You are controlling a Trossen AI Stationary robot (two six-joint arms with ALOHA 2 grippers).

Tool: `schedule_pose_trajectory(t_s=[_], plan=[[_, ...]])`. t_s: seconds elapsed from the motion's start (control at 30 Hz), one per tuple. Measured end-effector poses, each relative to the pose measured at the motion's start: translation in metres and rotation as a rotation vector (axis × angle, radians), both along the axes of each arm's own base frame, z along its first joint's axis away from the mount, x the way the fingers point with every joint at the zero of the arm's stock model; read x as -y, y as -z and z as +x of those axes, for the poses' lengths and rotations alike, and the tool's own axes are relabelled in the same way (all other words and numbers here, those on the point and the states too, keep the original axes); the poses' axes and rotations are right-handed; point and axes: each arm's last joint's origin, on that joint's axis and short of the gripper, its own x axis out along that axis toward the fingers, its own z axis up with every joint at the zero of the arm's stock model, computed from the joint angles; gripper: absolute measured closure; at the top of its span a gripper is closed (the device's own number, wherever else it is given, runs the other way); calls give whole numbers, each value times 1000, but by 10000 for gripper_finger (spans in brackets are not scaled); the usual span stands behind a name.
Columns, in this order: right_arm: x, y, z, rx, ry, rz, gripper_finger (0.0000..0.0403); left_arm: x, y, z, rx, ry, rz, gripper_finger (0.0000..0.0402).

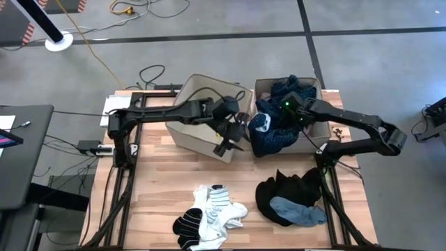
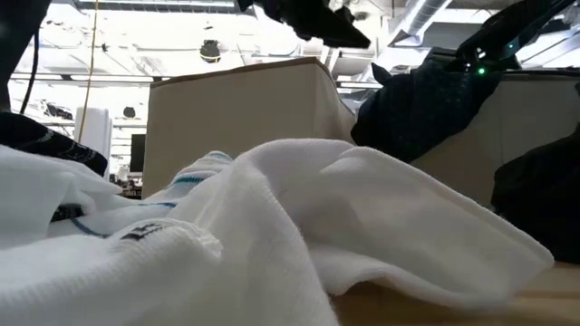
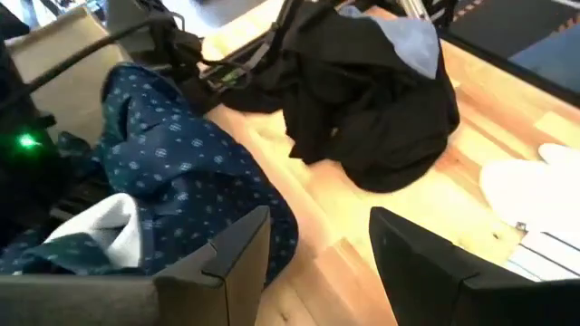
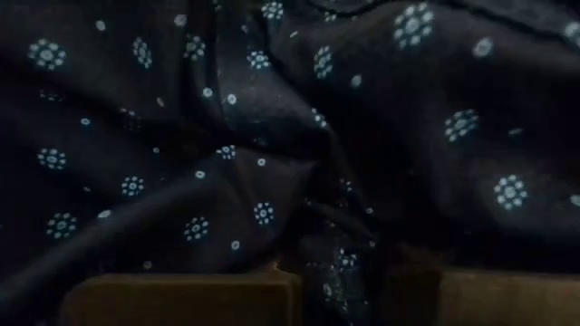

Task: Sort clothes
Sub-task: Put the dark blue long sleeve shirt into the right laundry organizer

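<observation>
Two beige bins [image 1: 198, 94] stand at the table's [image 1: 160, 188] far edge. A dark blue dotted shirt [image 1: 275, 129] drapes over the right bin's front wall; the right claw [image 1: 296, 104] is pressed into it, its jaws nearly closed. Left claw [image 1: 233, 139] hangs open and empty just beside the shirt. Socks [image 1: 212, 213] and black pieces [image 1: 289, 195] lie nearer, apart

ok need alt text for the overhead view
Two dark robot arms meet over two beige fabric bins at the far side of a wooden table: the right gripper is on a dark blue dotted shirt spilling from the right bin, the left gripper open beside it. Nearer lie white and striped socks and a black pile.
</observation>
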Motion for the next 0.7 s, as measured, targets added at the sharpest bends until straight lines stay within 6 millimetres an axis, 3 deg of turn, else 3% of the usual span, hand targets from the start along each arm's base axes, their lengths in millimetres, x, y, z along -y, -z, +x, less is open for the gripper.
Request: schedule_pose_trajectory(t_s=[0.33,0.5,0.7], plan=[[0,1,2,53,-26,45,342,15,29,12,132,-89,150,215],[1,0,3,76,-34,42,342,34,45,14,176,-58,248,215],[1,0,5,96,-45,43,330,61,60,14,252,7,506,215]])
